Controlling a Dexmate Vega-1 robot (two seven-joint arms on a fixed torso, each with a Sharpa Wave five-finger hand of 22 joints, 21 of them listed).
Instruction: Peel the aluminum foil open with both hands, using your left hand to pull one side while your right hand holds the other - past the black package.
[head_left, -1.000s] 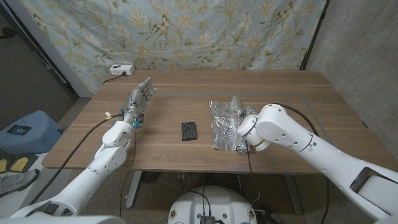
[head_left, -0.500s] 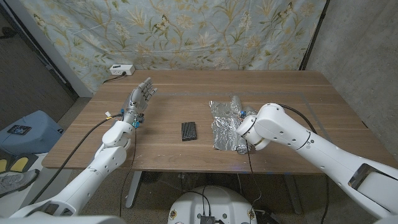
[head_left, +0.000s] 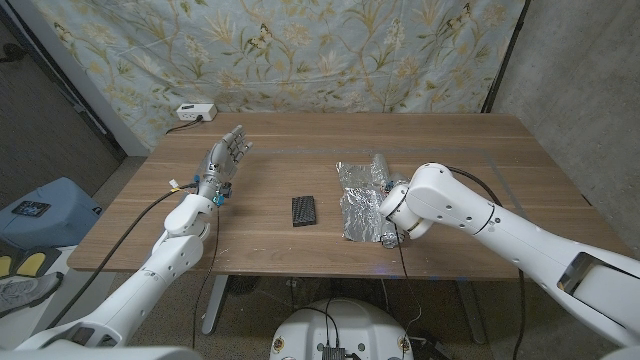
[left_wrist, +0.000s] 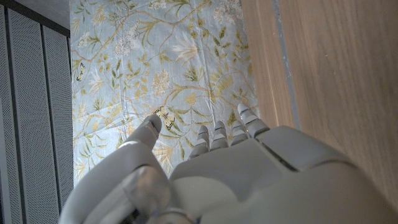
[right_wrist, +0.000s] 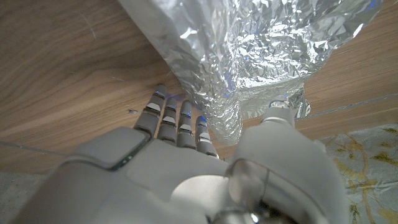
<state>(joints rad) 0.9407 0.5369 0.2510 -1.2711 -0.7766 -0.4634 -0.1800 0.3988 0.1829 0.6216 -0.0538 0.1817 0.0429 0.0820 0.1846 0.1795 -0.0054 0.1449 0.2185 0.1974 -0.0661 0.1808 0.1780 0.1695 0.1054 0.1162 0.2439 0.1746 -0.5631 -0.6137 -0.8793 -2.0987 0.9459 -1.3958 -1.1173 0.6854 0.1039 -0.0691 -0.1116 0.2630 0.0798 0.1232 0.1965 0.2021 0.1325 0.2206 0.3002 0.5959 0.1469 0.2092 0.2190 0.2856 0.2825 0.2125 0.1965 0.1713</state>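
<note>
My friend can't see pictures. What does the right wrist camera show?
The robot's right hand reaches into crumpled aluminum foil on the wooden table. Its fingers touch the foil's edge, thumb against the other side.

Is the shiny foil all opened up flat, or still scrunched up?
Still scrunched: the aluminum foil lies crumpled and bunched on the table, with folds bulging beside the right hand.

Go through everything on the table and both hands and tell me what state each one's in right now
aluminum foil: crinkled, lying on the table, partly folded up beside the right hand.
black package: lying flat on the table, apart from the foil, untouched.
left hand: raised over the table's left part, fingers apart, holding nothing.
right hand: at the foil's edge, fingertips against it; a grip cannot be told.
</note>
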